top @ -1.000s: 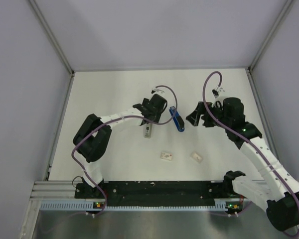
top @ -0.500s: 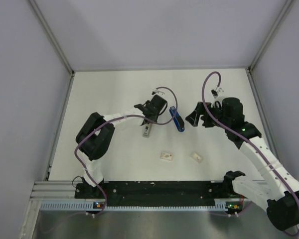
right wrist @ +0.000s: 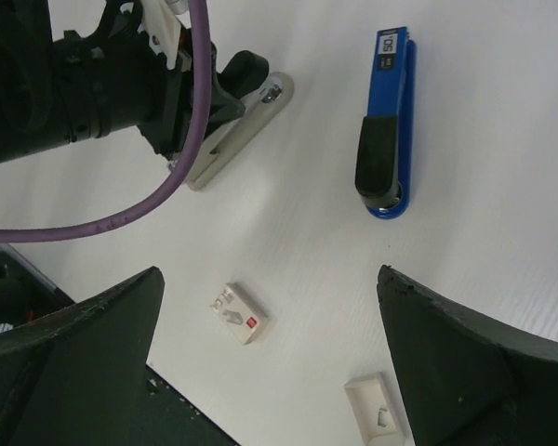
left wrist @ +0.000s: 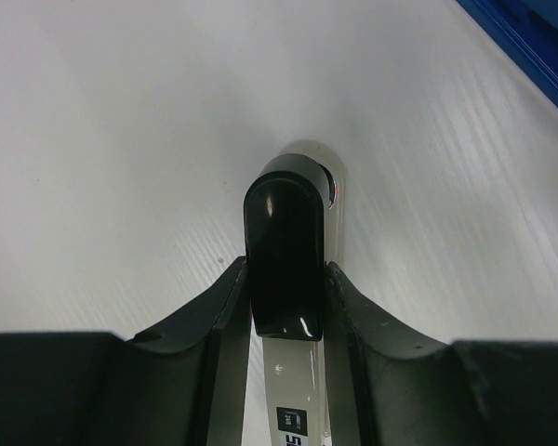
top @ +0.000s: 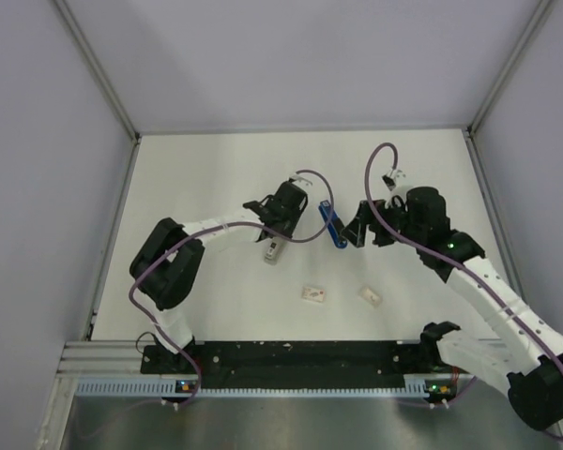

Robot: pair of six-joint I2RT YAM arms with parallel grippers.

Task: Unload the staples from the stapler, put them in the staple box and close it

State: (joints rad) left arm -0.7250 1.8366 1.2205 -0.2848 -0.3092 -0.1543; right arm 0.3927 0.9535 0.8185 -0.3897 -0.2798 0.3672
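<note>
The white table [top: 197,178] carries everything, and the two arms meet over its middle. By my reading, the step in hand is the right arm's approach to take hold of the grey stapler held by the left pincer. The blue stapler lies flat on the table ahead of the right pincer [right wrist: 270,279] and off to its right-finger side, apart from both fingers. That pincer hovers with its fingers spread wide and nothing between them. To do this well, it should first shift sideways until the grey body sits centred in the gap. It should then turn so that the fingers close across the slim width rather than along the length. Coming straight down and gripping at mid-body should leave the one dark end free and stop the light stapler from skating across the smooth table. The left pincer [left wrist: 285,279] is pressed onto the grey stapler [right wrist: 232,144] with a black cap, pinching it by the sides. Only a sliver of blue shows beyond that pincer, far to one side. Since that pincer is occupied, it probably has to keep hold of the grey stapler until the right pincer can take it. Two small white boxes [right wrist: 237,316] [right wrist: 378,409] lie close under the right pincer, near its palm. A clean descent should stay forward of them so neither is nudged.
</note>
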